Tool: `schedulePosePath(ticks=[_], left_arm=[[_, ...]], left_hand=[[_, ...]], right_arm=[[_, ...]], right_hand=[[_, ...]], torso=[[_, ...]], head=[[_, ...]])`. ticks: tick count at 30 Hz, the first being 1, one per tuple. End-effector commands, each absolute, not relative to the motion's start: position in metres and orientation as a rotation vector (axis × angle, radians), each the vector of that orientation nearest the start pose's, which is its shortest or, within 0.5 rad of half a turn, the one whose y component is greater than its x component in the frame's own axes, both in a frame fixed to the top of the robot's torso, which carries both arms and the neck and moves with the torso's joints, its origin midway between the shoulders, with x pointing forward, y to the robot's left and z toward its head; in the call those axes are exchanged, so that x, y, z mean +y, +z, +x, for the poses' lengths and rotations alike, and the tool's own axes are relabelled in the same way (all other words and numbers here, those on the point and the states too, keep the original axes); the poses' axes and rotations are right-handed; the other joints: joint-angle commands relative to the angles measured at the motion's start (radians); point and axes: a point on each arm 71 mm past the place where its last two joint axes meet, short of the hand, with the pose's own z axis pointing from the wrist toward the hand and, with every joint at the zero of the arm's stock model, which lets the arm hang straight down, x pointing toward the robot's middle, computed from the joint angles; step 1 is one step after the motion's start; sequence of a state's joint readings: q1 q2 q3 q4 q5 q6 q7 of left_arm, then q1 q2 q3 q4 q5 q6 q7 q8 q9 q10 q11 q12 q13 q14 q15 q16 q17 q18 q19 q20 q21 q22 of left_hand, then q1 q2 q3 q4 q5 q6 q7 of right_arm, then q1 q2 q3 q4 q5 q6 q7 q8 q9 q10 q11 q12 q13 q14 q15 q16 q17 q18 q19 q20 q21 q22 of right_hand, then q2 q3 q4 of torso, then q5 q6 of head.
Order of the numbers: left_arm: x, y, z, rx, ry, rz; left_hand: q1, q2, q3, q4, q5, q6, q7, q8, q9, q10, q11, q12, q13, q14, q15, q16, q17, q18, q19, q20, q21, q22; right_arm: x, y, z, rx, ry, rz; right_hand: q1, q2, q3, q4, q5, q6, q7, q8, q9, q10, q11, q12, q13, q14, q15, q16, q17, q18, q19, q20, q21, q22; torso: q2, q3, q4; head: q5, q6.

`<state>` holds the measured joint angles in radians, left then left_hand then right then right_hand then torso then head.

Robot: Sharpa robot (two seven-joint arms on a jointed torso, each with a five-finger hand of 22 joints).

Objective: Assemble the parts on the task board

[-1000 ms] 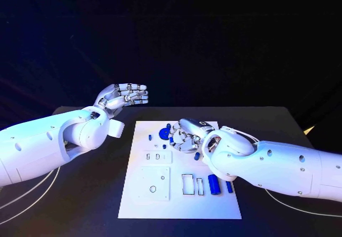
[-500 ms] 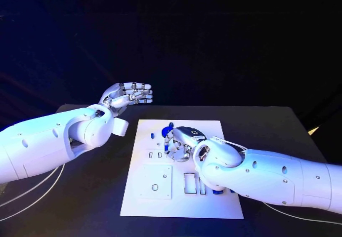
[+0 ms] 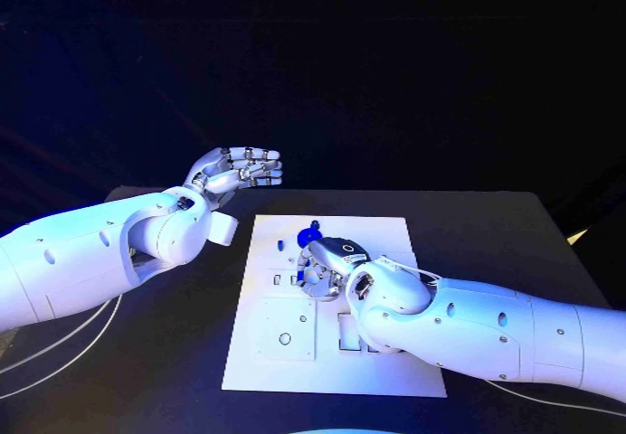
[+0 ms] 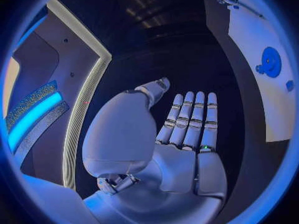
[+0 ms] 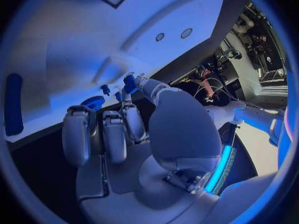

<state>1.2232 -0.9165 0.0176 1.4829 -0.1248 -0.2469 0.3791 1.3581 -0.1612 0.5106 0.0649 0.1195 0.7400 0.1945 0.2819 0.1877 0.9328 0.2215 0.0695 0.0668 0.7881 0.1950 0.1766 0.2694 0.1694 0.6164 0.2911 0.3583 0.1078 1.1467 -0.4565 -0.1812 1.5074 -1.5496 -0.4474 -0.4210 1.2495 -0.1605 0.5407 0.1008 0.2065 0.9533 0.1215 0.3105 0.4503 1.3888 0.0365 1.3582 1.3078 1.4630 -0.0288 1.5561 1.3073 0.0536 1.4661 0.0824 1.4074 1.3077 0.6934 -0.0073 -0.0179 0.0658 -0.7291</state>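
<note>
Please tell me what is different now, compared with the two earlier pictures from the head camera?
The right hand has moved across the task board toward its left side and now lies over the small parts beside the round blue part; its arm now covers the long blue parts near the board's right edge. Whether it holds a part, I cannot tell. The left hand stays raised, holding nothing, its fingers curled as before.
</note>
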Motion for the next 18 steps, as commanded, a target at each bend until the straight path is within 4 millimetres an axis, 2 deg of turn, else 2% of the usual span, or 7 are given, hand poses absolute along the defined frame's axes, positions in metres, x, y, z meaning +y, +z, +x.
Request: schedulePosePath(ticks=[1,18], left_arm=[[0.252,-0.1446,0.5038,1.378,-1.531,-0.957],[0.2531,-0.1447,0.5038,1.382,-1.533,-0.954]], left_hand=[[0.003,0.005,-0.003,-0.001,-0.001,0.0,0.075,0.006,0.002,0.002,-0.001,0.005,0.001,0.008,-0.002,-0.004,-0.001,-0.01,0.009,-0.001,0.002,-0.001],[0.003,0.005,-0.003,-0.001,-0.001,0.0,0.075,0.006,0.002,0.002,-0.001,0.005,0.001,0.008,-0.002,-0.004,-0.001,-0.01,0.009,-0.001,0.002,-0.001]], right_arm=[[-0.0245,-0.2434,0.4288,1.712,0.704,-0.231],[-0.0241,-0.2486,0.4287,1.718,0.694,-0.241]], right_hand=[[-0.009,0.0,-0.005,0.001,-0.008,-0.004,-0.001,0.003,0.052,-0.004,0.005,-0.003,0.034,0.099,0.003,-0.001,0.223,-0.011,0.007,-0.001,-0.007,0.145],[-0.012,-0.009,-0.006,0.0,-0.012,-0.01,0.001,0.0,0.05,-0.007,0.006,-0.007,0.03,0.098,0.003,-0.001,0.223,-0.01,0.005,-0.001,-0.012,0.143]], torso=[[0.0,0.0,-0.0008],[-0.001,-0.0006,0.0]], head=[[0.002,-0.003],[0.001,-0.006]])
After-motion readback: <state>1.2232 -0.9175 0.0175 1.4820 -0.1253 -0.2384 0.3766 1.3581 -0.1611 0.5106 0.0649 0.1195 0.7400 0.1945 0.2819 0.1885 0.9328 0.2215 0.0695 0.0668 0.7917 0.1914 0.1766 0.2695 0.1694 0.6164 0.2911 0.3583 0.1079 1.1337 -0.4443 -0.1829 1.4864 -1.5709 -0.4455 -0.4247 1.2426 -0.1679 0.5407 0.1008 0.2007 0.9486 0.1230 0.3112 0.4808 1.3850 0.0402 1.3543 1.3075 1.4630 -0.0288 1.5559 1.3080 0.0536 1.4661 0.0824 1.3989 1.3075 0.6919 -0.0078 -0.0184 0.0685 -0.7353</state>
